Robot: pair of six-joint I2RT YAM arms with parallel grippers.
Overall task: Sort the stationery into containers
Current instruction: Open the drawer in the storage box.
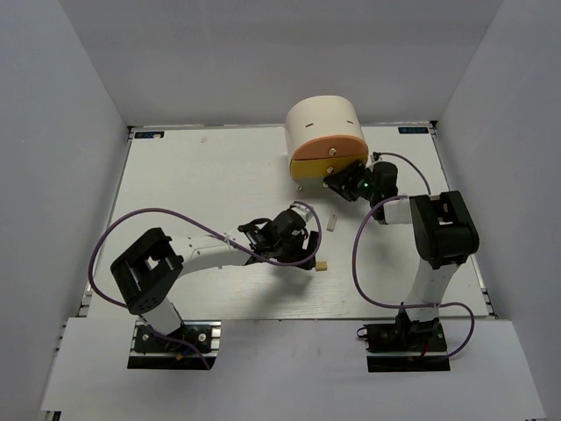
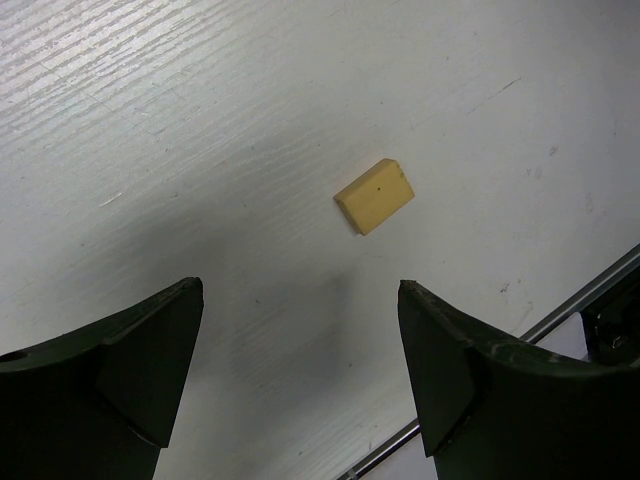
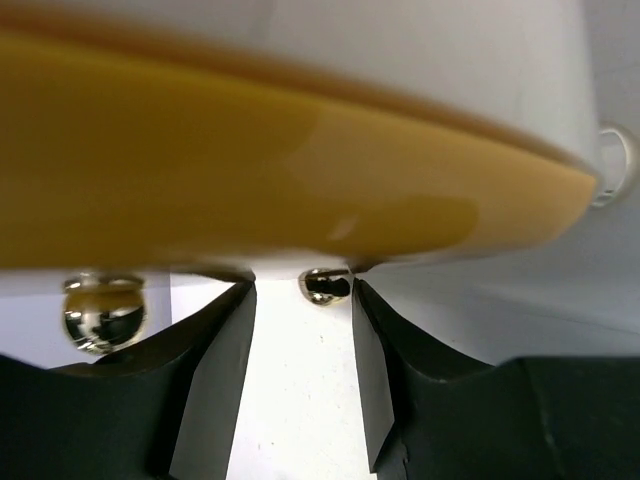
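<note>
Cream organiser (image 1: 323, 118), orange drawer (image 1: 326, 147), yellow drawer (image 3: 250, 170), tan eraser (image 2: 374, 195), black fingers (image 2: 130, 370), purple cables (image 1: 158, 212)

The organiser (image 1: 326, 132) stands far back on the table (image 1: 202, 175), the right gripper (image 3: 303, 300) just before it. One eraser (image 2: 375, 195) lies ahead of the left gripper (image 2: 300, 335) — a small pale object behind that.

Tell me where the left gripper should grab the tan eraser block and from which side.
Come from above and close on the two long faces of the tan eraser, across its narrow width. It lies flat on the table, diagonal to the open left gripper, so the wrist probably needs turning to square up.
</note>
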